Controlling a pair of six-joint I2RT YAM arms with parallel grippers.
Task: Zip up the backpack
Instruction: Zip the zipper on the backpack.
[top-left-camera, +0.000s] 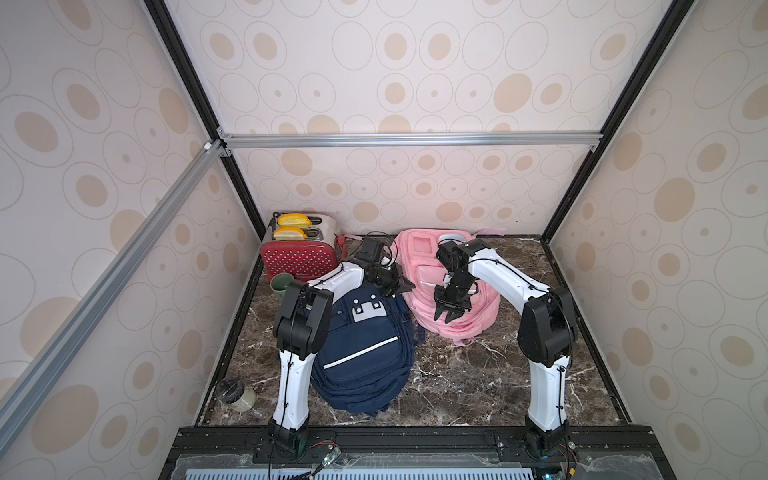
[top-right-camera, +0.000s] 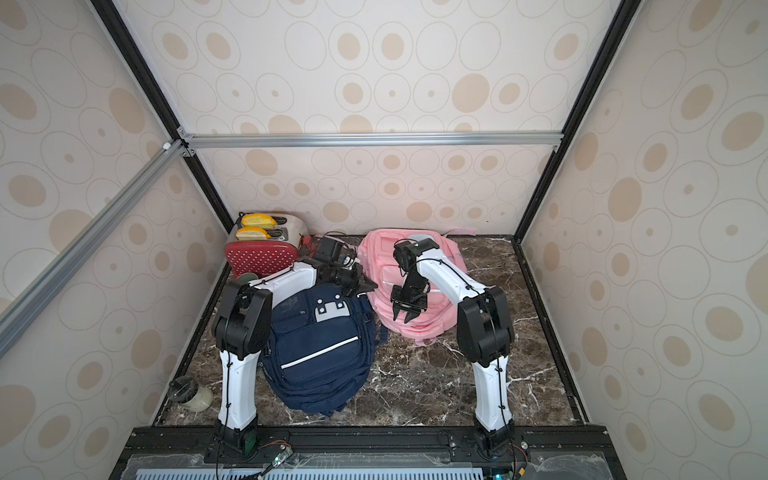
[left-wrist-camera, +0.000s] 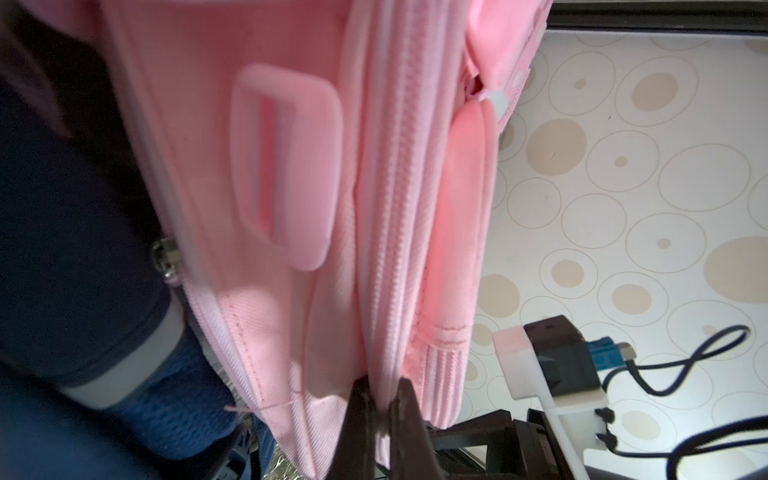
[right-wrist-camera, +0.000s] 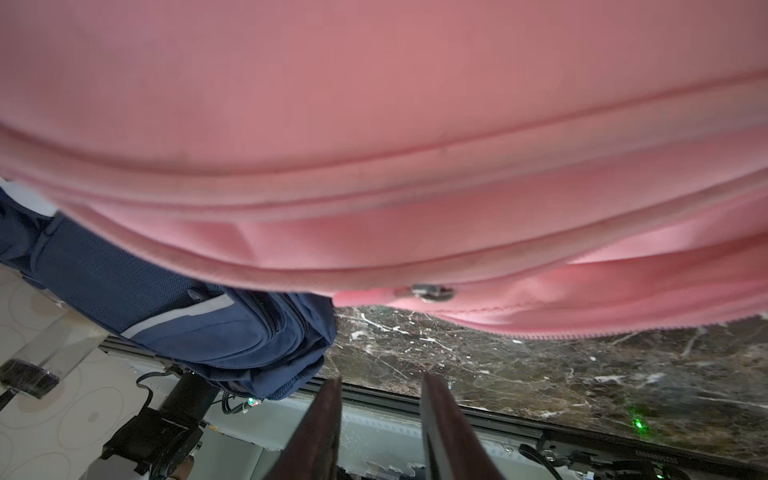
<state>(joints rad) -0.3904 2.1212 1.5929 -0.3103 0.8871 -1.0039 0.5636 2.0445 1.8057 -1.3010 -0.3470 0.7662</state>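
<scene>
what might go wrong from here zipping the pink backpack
1. The left claw is shut on just a thin fold of the pink backpack beside a zipper track; that hold may slip once the zipper is pulled.
2. The zipper slider is small and lies flat on the fabric; the open right claw, not yet on it, may pinch cloth instead.

Cream wallpaper printed with beige ovals and thin rings covers the left, far and right walls. Black posts rise at the far corners, joined by a silver rail. A second rail runs along the left wall. The floor is a dark brown marble slab with white veins, evenly lit.
</scene>
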